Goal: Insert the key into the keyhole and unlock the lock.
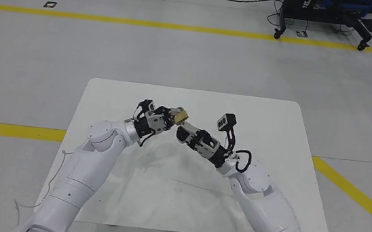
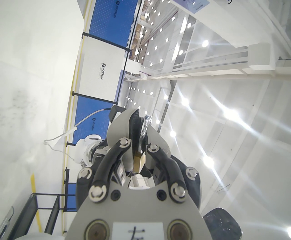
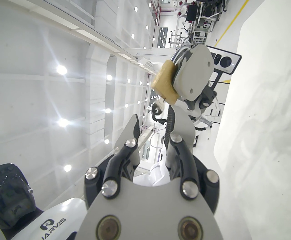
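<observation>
Left gripper (image 2: 141, 129) is clamped on the brass lock (image 3: 164, 80), pinching it at the shackle end, up above the middle of the white table (image 1: 274, 118). Key (image 3: 157, 107) looks already seated in the keyhole, on the lock's end facing the right arm, with its round head poking out. Just right of it, the right gripper (image 3: 154, 118) is spread apart and holds nothing, its tips just short of the key head. My read: close squarely on the flat of the head, keep in line with the keyhole, and twist by wrist roll only. Left must grip firm or the lock spins too.
</observation>
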Controlling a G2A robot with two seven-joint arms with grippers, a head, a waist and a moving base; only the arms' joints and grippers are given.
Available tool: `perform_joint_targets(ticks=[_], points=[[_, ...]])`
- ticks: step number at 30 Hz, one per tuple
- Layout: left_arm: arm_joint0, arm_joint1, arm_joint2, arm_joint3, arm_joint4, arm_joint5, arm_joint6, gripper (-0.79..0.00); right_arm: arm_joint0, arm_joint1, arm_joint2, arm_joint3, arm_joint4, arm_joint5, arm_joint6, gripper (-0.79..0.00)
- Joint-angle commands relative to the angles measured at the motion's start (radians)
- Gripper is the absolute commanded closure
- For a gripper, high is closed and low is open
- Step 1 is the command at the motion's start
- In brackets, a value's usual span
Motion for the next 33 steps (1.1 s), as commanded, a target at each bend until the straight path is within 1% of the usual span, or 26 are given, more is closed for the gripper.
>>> perform_joint_targets(ticks=[1, 3, 4, 5, 6, 12, 17, 24, 27, 30, 33], points=[[-0.002, 0.001, 0.003, -0.002, 0.014, -0.008, -0.022, 0.0, 0.006, -0.002, -0.003, 0.01, 0.011, 0.014, 0.005, -0.271], [-0.001, 0.001, 0.003, 0.0, 0.018, -0.017, -0.029, 0.0, 0.013, -0.003, -0.005, 0.019, 0.018, 0.026, 0.008, -0.252], [-0.002, 0.001, 0.003, 0.001, 0.017, -0.017, -0.03, 0.0, 0.014, -0.004, -0.007, 0.023, 0.026, 0.03, 0.011, -0.2], [-0.002, 0.001, 0.002, 0.002, 0.017, -0.018, -0.029, 0.0, 0.016, -0.005, -0.007, 0.026, 0.035, 0.032, 0.018, -0.111], [-0.002, 0.001, 0.001, 0.002, 0.016, -0.02, -0.026, 0.0, 0.016, -0.005, -0.006, 0.03, 0.042, 0.033, 0.024, 0.0], [0.0, 0.001, 0.0, 0.001, 0.016, -0.032, -0.026, 0.0, 0.013, -0.006, 0.001, 0.04, 0.076, 0.041, 0.056, 0.0], [0.002, 0.002, -0.002, -0.008, 0.044, -0.067, -0.01, 0.0, 0.012, -0.008, 0.005, 0.047, 0.127, 0.063, 0.092, 0.0], [0.012, 0.002, -0.004, -0.025, 0.057, -0.118, -0.021, 0.0, 0.019, -0.018, 0.008, 0.082, 0.287, 0.119, 0.119, 0.0], [0.014, 0.002, -0.006, -0.029, 0.065, -0.131, -0.02, 0.0, 0.025, -0.022, 0.008, 0.1, 0.311, 0.121, 0.119, 0.0], [0.018, 0.003, -0.006, -0.038, 0.076, -0.156, -0.022, 0.0, 0.027, -0.026, 0.008, 0.112, 0.365, 0.143, 0.141, 0.0], [0.021, 0.003, -0.008, -0.047, 0.094, -0.189, -0.025, 0.0, 0.028, -0.031, 0.009, 0.127, 0.459, 0.186, 0.185, 0.0]])
